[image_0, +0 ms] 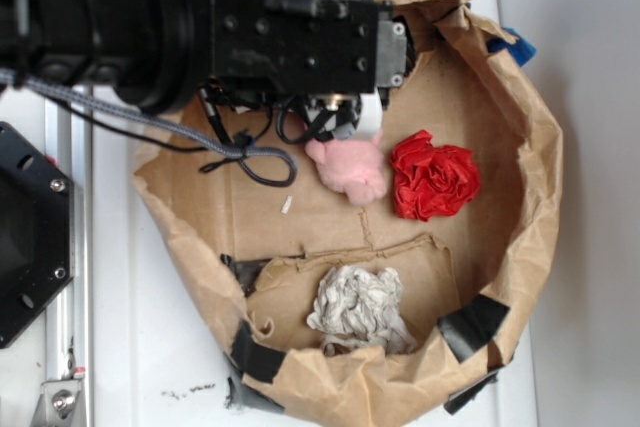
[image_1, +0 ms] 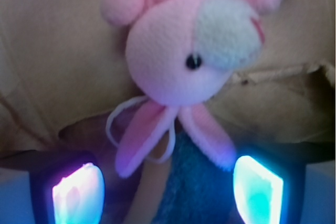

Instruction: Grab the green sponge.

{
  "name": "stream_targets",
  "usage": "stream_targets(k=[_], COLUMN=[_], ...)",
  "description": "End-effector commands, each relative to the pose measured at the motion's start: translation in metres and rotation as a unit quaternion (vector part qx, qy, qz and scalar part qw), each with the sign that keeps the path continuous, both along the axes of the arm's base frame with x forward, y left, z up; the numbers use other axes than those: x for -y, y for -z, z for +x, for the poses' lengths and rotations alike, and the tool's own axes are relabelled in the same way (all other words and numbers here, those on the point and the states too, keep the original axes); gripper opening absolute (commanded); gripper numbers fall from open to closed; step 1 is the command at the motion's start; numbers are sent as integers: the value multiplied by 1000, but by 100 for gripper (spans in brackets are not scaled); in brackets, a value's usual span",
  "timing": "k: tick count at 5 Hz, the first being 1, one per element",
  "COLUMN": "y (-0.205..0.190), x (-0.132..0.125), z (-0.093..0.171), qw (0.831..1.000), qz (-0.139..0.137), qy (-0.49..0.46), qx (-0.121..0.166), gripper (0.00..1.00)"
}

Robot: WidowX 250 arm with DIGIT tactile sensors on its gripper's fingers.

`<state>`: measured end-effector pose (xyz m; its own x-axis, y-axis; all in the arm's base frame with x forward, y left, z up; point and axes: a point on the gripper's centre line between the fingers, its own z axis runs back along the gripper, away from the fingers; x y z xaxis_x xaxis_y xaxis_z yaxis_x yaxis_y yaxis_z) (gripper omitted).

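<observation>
Your glowing fingers point(image_1: 79, 195) stand wide apart, gripping nothing; between them lies the dark green scouring sponge point(image_1: 197, 182), partly under the fluffy pink plush bunny's point(image_1: 184, 51) ears, inside the brown paper bag point(image_0: 540, 187).

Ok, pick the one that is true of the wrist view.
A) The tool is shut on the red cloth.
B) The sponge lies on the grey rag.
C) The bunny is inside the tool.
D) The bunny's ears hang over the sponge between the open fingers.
D: the bunny drapes its ears over the dark sponge, which lies between the spread fingers of the tool.
</observation>
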<state>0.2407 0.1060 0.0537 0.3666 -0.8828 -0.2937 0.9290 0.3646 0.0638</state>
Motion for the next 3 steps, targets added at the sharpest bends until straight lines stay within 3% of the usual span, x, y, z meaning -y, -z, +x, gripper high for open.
stream_targets(k=[1,3], y=[-25,-15], x=[-20,-28], z=[-3,5], qw=[999,998], qz=[20,19], qy=[-21,-45], qx=[33,24], gripper=[100,100])
